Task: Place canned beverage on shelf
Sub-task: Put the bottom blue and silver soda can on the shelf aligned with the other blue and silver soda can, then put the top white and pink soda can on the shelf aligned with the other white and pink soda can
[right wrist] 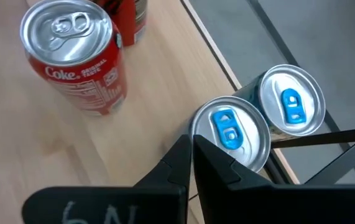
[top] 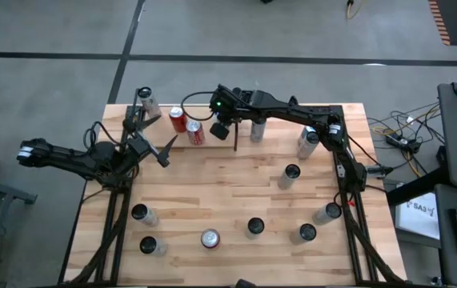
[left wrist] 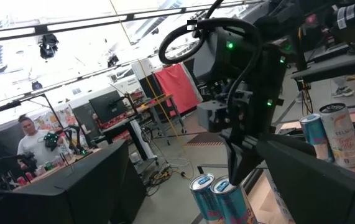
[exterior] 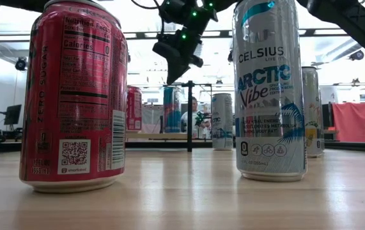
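Note:
Several beverage cans stand upright on the wooden table (top: 228, 192). Two red cans (top: 186, 126) stand on the shelf (exterior: 150, 135), a pale board with a black upright rod (exterior: 190, 115) at the table's far side. In the right wrist view a Coke can (right wrist: 71, 59) and two cans with blue tabs (right wrist: 230, 130) stand on that board by its black edge. My right gripper (right wrist: 193, 155) hangs shut above the blue-tabbed cans, clear of them, holding nothing. My left gripper (top: 164, 150) waits open at the table's left, with nothing between its fingers.
Two big cans, a red one (exterior: 73, 96) and a pale Celsius one (exterior: 271, 89), stand near the table's front. More cans stand along the right side (top: 308, 142) and the near side (top: 210, 238). One can (top: 146, 100) stands at the far left corner. The table's middle is bare wood.

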Action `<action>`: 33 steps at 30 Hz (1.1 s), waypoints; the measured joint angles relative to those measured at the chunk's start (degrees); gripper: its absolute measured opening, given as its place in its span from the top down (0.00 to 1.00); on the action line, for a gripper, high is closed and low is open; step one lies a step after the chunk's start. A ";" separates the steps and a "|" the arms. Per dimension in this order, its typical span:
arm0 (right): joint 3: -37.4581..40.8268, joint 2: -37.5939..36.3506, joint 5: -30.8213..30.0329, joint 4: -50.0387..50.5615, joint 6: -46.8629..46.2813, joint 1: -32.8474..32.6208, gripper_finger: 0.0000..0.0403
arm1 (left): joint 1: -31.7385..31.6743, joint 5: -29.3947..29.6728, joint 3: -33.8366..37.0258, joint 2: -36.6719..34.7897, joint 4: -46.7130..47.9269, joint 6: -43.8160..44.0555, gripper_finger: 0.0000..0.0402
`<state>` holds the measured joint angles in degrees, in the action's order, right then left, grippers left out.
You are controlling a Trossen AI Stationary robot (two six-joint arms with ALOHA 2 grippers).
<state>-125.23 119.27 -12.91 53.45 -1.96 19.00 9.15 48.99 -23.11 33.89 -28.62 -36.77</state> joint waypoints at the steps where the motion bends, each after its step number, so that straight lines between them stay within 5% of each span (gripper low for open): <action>1: 0.00 0.10 -0.02 -0.08 -0.07 0.00 0.98 | 0.02 0.00 0.00 0.00 0.00 0.00 0.10; 33: -0.92 -1.63 -0.63 -1.03 -0.02 -1.16 0.98 | 0.02 -0.02 0.00 0.70 0.00 0.00 0.10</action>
<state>-126.15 117.65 -13.54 52.42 -1.98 17.84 9.17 48.97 -23.11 34.59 -28.62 -36.77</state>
